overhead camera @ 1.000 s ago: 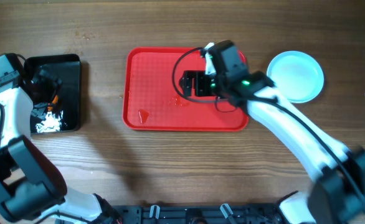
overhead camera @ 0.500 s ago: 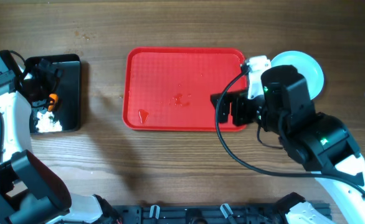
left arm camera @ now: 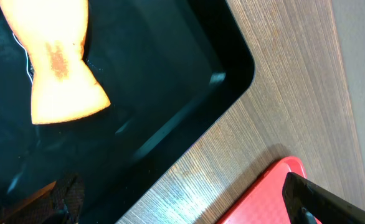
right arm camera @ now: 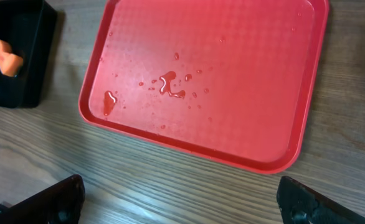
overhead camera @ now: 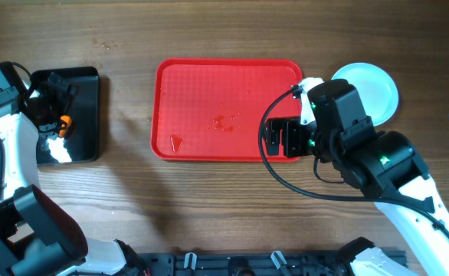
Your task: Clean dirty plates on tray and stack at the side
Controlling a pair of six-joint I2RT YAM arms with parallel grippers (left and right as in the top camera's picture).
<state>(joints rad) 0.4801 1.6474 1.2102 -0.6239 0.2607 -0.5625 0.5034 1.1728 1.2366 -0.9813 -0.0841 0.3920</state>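
Flanking tray (overhead camera: 209,92): black bin (overhead camera: 89,115), plates (overhead camera: 371,86)

A wooden desk (overhead camera: 224,31) is carrying three things. A red tray (overhead camera: 194,92) is lying flat at its middle, long side running left to right. A black bin (overhead camera: 86,100) is sitting toward the left edge, well apart from the tray. Pale round plates (overhead camera: 374,88) are resting just beside the tray's right end.

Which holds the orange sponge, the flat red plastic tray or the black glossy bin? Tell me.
The black glossy rectangular bin: the orange sponge lies inside it, while the flat red plastic tray carries only liquid droplets.
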